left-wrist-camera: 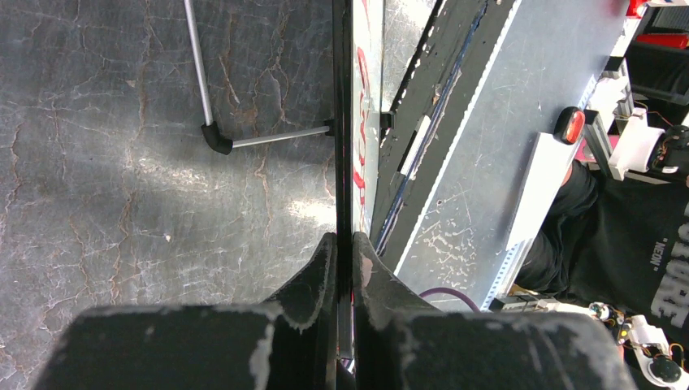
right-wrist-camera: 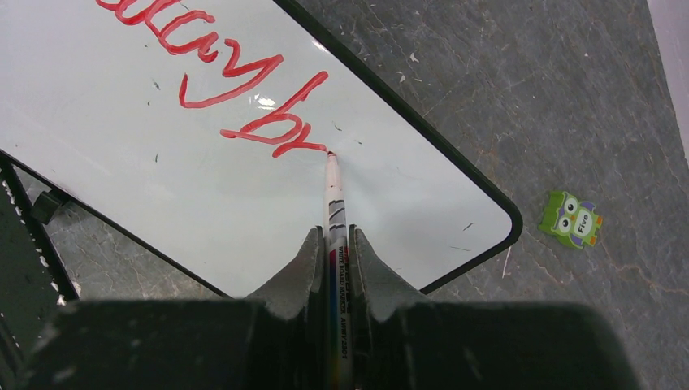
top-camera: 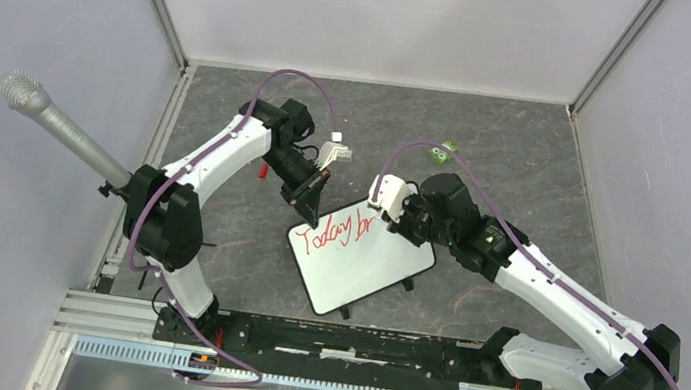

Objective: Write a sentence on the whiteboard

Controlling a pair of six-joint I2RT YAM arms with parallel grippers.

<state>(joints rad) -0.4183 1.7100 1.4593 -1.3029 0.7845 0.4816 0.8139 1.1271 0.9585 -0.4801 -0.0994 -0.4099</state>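
The right gripper (right-wrist-camera: 331, 237) is clenched on a slim red-and-white marker pen (right-wrist-camera: 334, 199), its two dark fingers pinching the barrel. The tip reaches forward and touches the whiteboard (right-wrist-camera: 406, 203) right at the end of the last red stroke. The left gripper (left-wrist-camera: 344, 244) is clamped on the board's thin dark rim at its far left corner, one finger on each face. The board sits on the grey table (top-camera: 234, 241) between the two arms, angled across their front. It looks light and stiff, with a glossy face, so it would likely skate under the pen's push if left free. The rim is the sensible place to hold it, since that leaves the writing area untouched and the wet ink unsmeared. The pen barrel looks smooth and may twist or slide unless it is gripped mid-barrel, as it is here. The board is white and rectangular, with rounded corners, a dark edge and small black feet. The sentence (right-wrist-camera: 215, 69) runs in slanted red handwriting and reads "Today br", so it seems unfinished. A small green owl figure (right-wrist-camera: 573, 219) lies on the table, apart from the board's corner.
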